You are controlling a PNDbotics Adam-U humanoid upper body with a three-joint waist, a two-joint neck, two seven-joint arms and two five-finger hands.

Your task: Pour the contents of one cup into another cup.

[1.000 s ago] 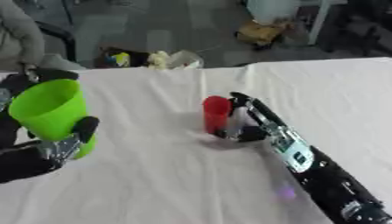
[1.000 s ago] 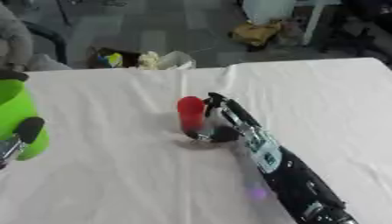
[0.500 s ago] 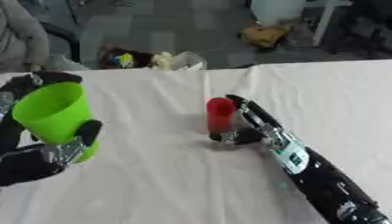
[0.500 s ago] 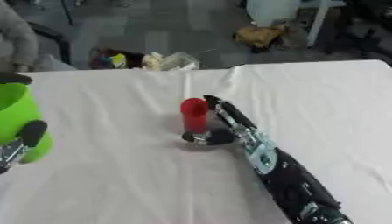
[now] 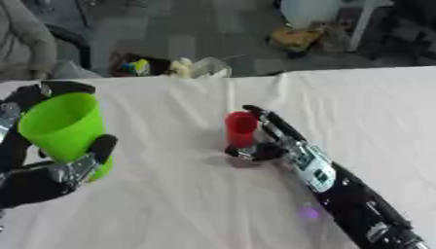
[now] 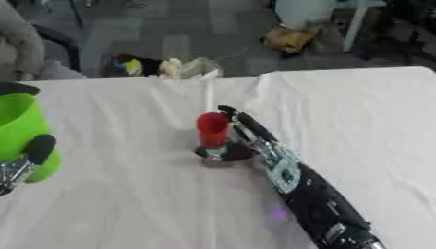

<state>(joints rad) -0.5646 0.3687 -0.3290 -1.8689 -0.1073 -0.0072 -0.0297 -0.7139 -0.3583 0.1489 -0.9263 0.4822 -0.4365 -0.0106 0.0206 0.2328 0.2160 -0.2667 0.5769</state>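
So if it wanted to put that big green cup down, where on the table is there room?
Bare cloth lies between the green cup in the left hand and the red cup, and along the near edge below them. The table's far right, beyond the right arm, is also free. It is crowded around the red cup, where the right hand wraps it.

No readable text, label, brand or number on anything in view.

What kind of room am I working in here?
Probably a lab or workshop: a table under a white cloth, bare grey floor beyond it, and loose clutter on that floor.
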